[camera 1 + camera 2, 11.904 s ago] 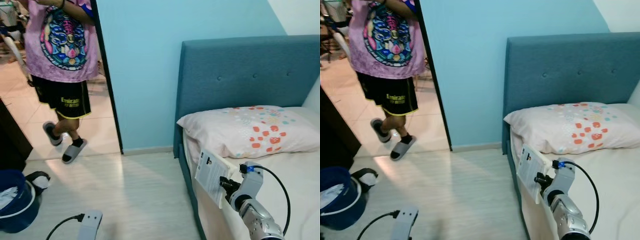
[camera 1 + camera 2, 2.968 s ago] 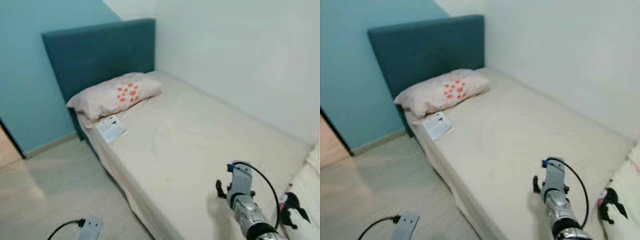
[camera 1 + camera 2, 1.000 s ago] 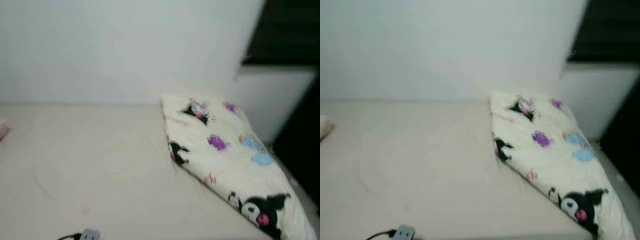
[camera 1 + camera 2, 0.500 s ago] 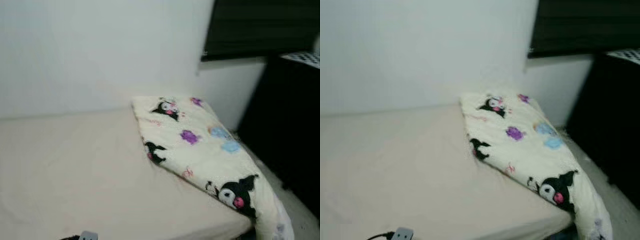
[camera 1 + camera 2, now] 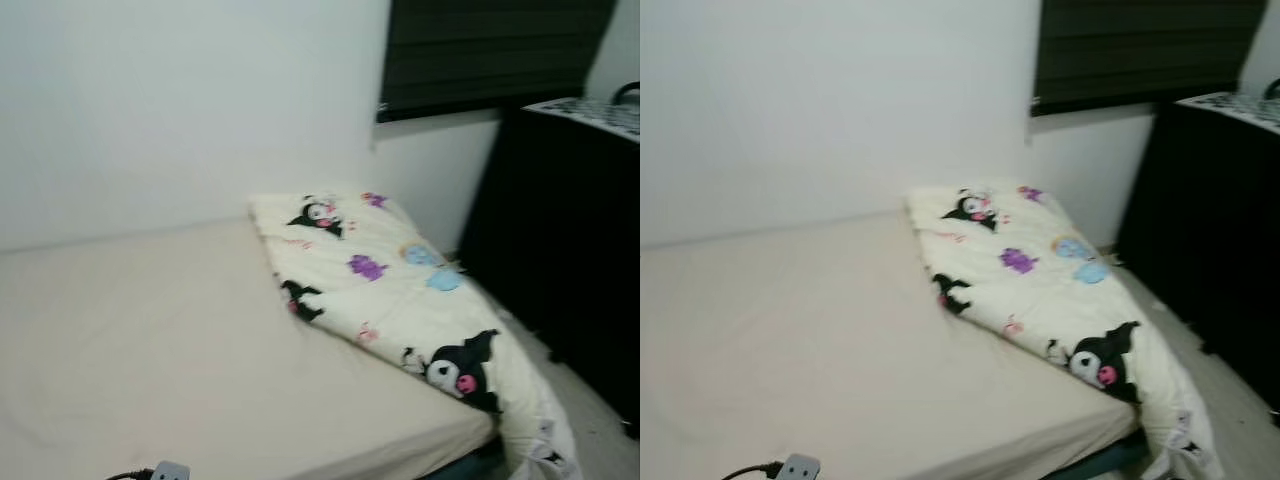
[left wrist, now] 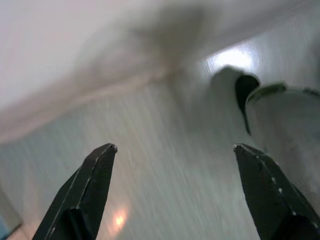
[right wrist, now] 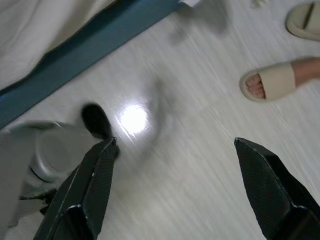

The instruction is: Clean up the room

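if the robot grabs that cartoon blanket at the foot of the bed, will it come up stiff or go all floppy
Probably floppy: the cartoon blanket lies folded and puffy on the bed, and its lower end already droops over the mattress edge toward the floor. It looks quilted, so likely light for its bulk. A pinch at one corner would probably unfold it and let it trail.

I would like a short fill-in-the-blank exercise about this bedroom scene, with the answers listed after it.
1. The cartoon-print blanket lies folded on the ____.
2. Both grippers hang with their fingers ____ above the floor.
3. Near the right gripper, a person's foot wears a beige ____.

Answers: bed; open; slipper
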Available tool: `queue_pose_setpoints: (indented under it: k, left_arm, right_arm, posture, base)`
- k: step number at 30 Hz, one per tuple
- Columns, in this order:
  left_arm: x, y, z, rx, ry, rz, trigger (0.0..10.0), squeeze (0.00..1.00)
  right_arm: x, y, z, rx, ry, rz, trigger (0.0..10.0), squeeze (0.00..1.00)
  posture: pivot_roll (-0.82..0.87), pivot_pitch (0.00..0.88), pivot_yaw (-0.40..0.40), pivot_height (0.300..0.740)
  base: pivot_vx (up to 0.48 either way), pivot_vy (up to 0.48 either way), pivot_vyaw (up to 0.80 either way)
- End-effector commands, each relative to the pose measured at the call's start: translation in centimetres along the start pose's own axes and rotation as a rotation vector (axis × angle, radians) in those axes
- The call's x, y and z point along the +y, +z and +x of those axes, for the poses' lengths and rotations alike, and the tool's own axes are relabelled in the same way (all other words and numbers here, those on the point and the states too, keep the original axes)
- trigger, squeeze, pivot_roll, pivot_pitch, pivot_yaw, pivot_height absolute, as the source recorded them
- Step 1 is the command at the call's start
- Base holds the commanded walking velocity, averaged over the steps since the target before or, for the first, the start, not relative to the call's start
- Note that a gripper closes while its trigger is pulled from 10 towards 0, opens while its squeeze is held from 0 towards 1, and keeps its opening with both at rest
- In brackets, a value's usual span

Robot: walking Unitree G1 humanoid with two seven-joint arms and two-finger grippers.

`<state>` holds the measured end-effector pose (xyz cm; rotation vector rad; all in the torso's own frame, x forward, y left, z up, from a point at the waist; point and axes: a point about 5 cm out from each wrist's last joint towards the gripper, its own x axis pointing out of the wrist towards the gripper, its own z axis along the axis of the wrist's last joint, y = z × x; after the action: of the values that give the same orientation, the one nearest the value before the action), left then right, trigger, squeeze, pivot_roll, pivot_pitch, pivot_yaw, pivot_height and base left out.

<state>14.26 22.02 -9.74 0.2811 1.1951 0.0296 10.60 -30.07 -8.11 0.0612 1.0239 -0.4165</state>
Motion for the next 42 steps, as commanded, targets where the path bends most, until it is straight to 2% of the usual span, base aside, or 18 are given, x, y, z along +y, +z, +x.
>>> queue_pose_setpoints:
  k: [1, 3, 4, 5, 6, 7, 8, 10, 14, 30, 31, 35, 38, 42]
  left_arm:
    - [-0.2, 0.6, 0.0, -0.013, -0.009, 0.009, 10.0, 0.0]
    - [-0.4, 0.7, 0.0, -0.011, -0.014, 0.012, 10.0, 0.0]
    - [-0.4, 0.7, 0.0, -0.011, -0.014, 0.012, 10.0, 0.0]
    - [-0.4, 0.7, 0.0, -0.008, -0.014, 0.012, 10.0, 0.0]
    - [-0.4, 0.7, 0.0, -0.008, -0.014, 0.012, 10.0, 0.0]
    - [-0.5, 0.6, 0.0, -0.002, -0.013, 0.014, 10.0, 0.0]
    - [-0.5, 0.6, 0.0, -0.002, -0.013, 0.014, 10.0, 0.0]
    - [-0.6, 0.4, 0.0, 0.004, -0.014, 0.009, 10.0, 0.0]
    - [-0.6, 0.3, 0.0, 0.009, -0.014, 0.007, 10.0, 0.0]
    - [-0.9, -0.3, 0.0, 0.029, -0.017, 0.009, 10.0, 0.0]
    - [-0.6, -0.6, 0.0, 0.033, -0.015, 0.011, 10.0, 0.0]
    - [-0.5, -0.7, 0.0, 0.035, -0.014, 0.012, 10.0, 0.0]
    - [-0.4, -0.9, 0.0, 0.039, -0.011, 0.018, 10.0, 0.0]
    - [-0.7, -0.8, 0.0, 0.045, -0.007, 0.03, 10.0, 0.0]
  right_arm:
    - [0.8, 1.7, 0.4, -0.05, 0.014, -0.004, 10.0, 0.0]
    - [3.2, 3.4, 0.8, -0.087, 0.035, -0.005, 10.0, 0.0]
    - [3.2, 3.4, 0.8, -0.087, 0.035, -0.005, 10.0, 0.0]
    - [4.5, 4.6, 0.9, -0.118, 0.052, -0.003, 10.0, 0.0]
    - [4.5, 4.6, 0.9, -0.118, 0.052, -0.003, 10.0, 0.0]
    - [6.0, 6.8, 1.0, -0.185, 0.081, -0.002, 10.0, 0.0]
    - [6.0, 6.8, 1.0, -0.185, 0.081, -0.002, 10.0, 0.0]
    - [6.5, 8.5, 0.9, -0.245, 0.104, -0.015, 10.0, 0.0]
    - [6.4, 9.6, 0.8, -0.287, 0.12, -0.03, 10.0, 0.0]
    - [7.5, 12.0, 0.3, -0.404, 0.207, -0.053, 10.0, 0.0]
    - [7.8, 12.5, 0.1, -0.425, 0.244, -0.058, 10.0, 0.0]
    - [7.9, 12.7, 0.1, -0.432, 0.26, -0.06, 10.0, 0.0]
    - [8.5, 13.9, -0.3, -0.467, 0.338, -0.08, 10.0, 0.0]
    - [8.9, 14.9, -0.5, -0.491, 0.376, -0.104, 10.0, 0.0]
  posture:
    - [-0.08, 0.0, 0.007, 0.74]
    - [-0.08, 0.0, 0.006, 0.74]
    - [-0.08, 0.0, 0.006, 0.74]
    - [-0.08, 0.0, 0.006, 0.74]
    - [-0.08, 0.0, 0.006, 0.74]
    - [-0.08, 0.0, 0.005, 0.74]
    - [-0.08, 0.0, 0.005, 0.74]
    - [-0.08, 0.0, 0.005, 0.74]
    - [-0.08, 0.0, 0.005, 0.74]
    - [-0.08, 0.0, 0.011, 0.74]
    - [-0.09, 0.0, 0.015, 0.74]
    - [-0.09, 0.0, 0.015, 0.74]
    - [-0.09, 0.0, 0.019, 0.74]
    - [-0.09, 0.0, 0.021, 0.74]
  base:
    - [0.0, 0.0, 0.0]
    - [0.0, 0.0, 0.0]
    - [0.0, 0.0, 0.0]
    - [0.0, -0.409, 0.0]
    - [0.0, -0.409, 0.0]
    - [0.0, -0.458, 0.0]
    - [0.0, -0.458, 0.0]
    - [0.0, -0.461, 0.0]
    - [0.0, -0.461, 0.0]
    - [0.0, -0.466, 0.0]
    - [0.0, -0.472, 0.0]
    - [0.0, -0.472, 0.0]
    - [0.0, -0.454, 0.0]
    - [0.0, -0.104, 0.0]
